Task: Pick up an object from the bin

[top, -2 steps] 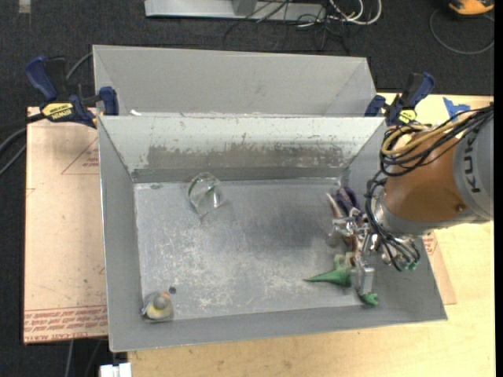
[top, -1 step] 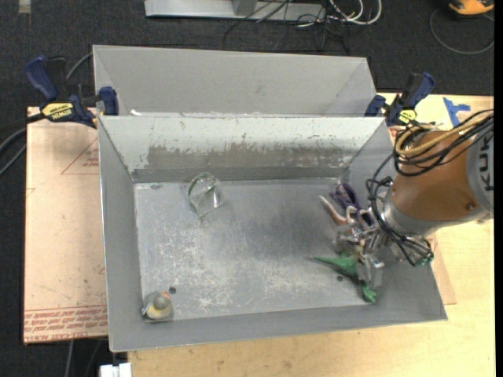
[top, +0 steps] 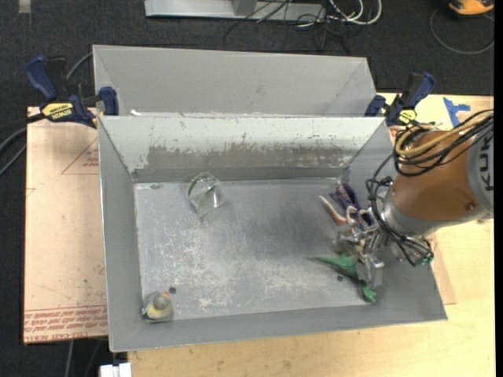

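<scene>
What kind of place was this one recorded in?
Most likely a robotics lab test cell: a robot arm reaches into a grey metal bin holding a few loose items, such as a green thing beside the gripper, and cables trail across the dark floor behind.

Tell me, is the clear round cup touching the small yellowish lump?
Apart. Camera view: the clear round cup by the back wall, the small yellowish lump in the front corner, bare floor between.
</scene>
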Controlling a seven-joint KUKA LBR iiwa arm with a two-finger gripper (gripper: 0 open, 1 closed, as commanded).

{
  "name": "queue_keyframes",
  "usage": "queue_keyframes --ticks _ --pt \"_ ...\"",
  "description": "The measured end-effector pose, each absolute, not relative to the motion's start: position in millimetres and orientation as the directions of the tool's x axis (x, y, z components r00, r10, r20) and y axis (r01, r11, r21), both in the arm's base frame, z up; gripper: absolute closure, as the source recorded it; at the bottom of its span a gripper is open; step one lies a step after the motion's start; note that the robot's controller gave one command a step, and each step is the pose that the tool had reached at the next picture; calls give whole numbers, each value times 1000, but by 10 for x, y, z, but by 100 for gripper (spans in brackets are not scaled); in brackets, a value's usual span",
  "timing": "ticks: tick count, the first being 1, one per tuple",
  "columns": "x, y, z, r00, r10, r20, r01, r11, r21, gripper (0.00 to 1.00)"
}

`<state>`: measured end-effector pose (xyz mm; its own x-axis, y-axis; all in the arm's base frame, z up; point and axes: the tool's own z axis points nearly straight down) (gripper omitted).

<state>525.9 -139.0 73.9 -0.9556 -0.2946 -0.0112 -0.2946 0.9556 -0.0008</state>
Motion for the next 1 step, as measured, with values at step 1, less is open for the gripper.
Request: queue_keyframes --ticks 1 --pt "5259 -1389 740 -955 -295 -11 -295 956 -1 100"
